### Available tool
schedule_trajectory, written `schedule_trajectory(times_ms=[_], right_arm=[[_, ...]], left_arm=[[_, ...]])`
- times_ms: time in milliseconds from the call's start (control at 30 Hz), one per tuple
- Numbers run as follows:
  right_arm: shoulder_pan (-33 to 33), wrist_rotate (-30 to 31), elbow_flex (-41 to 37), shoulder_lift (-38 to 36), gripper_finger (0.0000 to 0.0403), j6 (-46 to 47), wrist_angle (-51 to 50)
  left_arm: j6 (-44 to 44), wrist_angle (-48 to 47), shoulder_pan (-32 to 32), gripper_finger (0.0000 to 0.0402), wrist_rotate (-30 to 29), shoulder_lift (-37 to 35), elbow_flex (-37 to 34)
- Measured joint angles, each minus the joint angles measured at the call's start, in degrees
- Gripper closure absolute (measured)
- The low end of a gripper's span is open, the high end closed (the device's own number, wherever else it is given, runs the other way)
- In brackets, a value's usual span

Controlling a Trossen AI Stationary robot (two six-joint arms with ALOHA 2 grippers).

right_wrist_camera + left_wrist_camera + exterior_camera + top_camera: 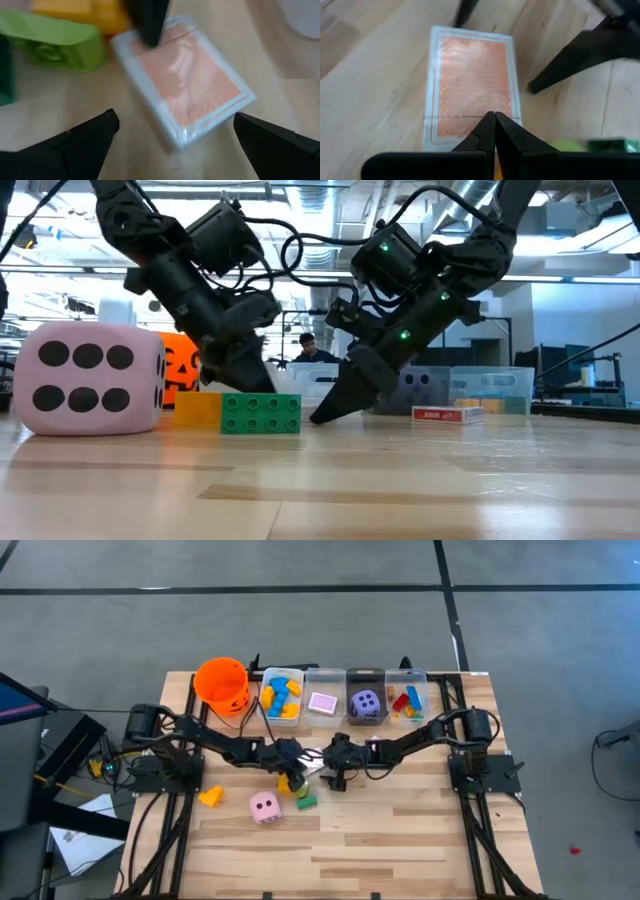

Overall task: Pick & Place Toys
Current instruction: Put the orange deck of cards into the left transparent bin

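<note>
A flat pack of cards with an orange patterned face and white border [470, 85] lies on the wooden table; it also shows in the right wrist view [190, 85]. My left gripper [494, 122] is shut, with its tips on the pack. My right gripper [175, 135] is open, low over the table, one finger on either side of the pack and apart from it. A green block [305, 802] and a yellow block [290, 783] lie beside the grippers. A pink die [264, 807] and another yellow block [210, 797] lie farther left. My left gripper has its shut fingertips [490, 125] on the pack's top face, at one short end [470, 117]. It slants down from above and from the table's left. In the right wrist view it lands near the middle of that short end. The pack lies flat on the table.
An orange bucket [222, 683] and several clear bins stand along the far edge. They hold blue and yellow blocks [282, 698], a pink card [325, 703], a purple die [367, 705] and mixed blocks [408, 702]. The near half of the table [380, 850] is bare wood.
</note>
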Motion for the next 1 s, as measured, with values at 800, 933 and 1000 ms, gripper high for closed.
schedule_trajectory(times_ms=[800,933,1000], right_arm=[[-0.40,-0.01,-0.22,0.30,0.0003,5.22,1.55],[-0.52,3.11,-0.22,0.37,0.0003,5.20,1.79],[-0.62,3.58,-0.22,0.37,0.0003,5.02,2.10]], left_arm=[[0.57,-9.64,1.49,0.0401,-4.59,-6.76,-0.22],[0.35,-9.48,1.49,0.0401,-4.55,-6.76,-0.20],[0.34,-8.91,1.49,0.0401,-4.55,-6.74,-0.18]])
